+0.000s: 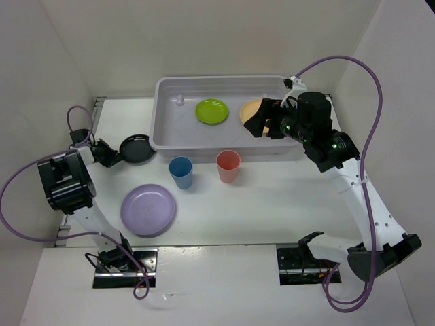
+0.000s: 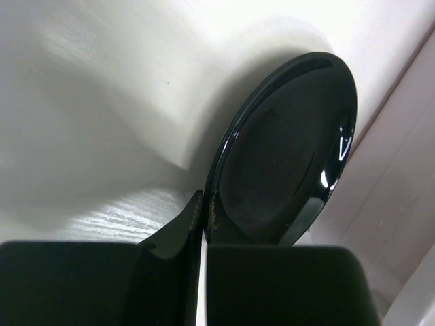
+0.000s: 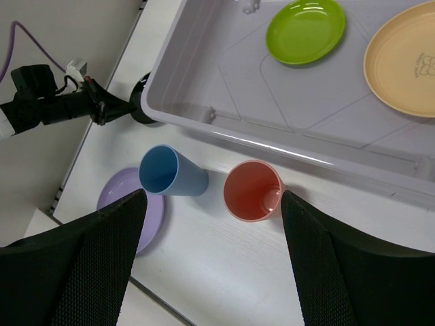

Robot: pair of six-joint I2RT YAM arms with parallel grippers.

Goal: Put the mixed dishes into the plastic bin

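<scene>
The plastic bin (image 1: 163, 115) stands at the back and holds the lime-green plate (image 1: 211, 111) and the yellow-orange plate (image 1: 249, 109). My left gripper (image 1: 114, 153) is shut on the rim of the small black plate (image 1: 136, 149), just left of the bin. In the left wrist view my left gripper (image 2: 204, 207) pinches the tilted black plate (image 2: 285, 156). My right gripper (image 1: 262, 123) is open and empty over the bin's right end. In the right wrist view my right gripper (image 3: 212, 197) frames the blue cup (image 3: 170, 176) and the coral-red cup (image 3: 251, 191).
The blue cup (image 1: 181, 172) and the coral-red cup (image 1: 228, 166) stand in front of the bin. The lavender plate (image 1: 148, 210) lies at the front left. White walls enclose the table. The bin's wall (image 2: 408, 170) is close to the black plate.
</scene>
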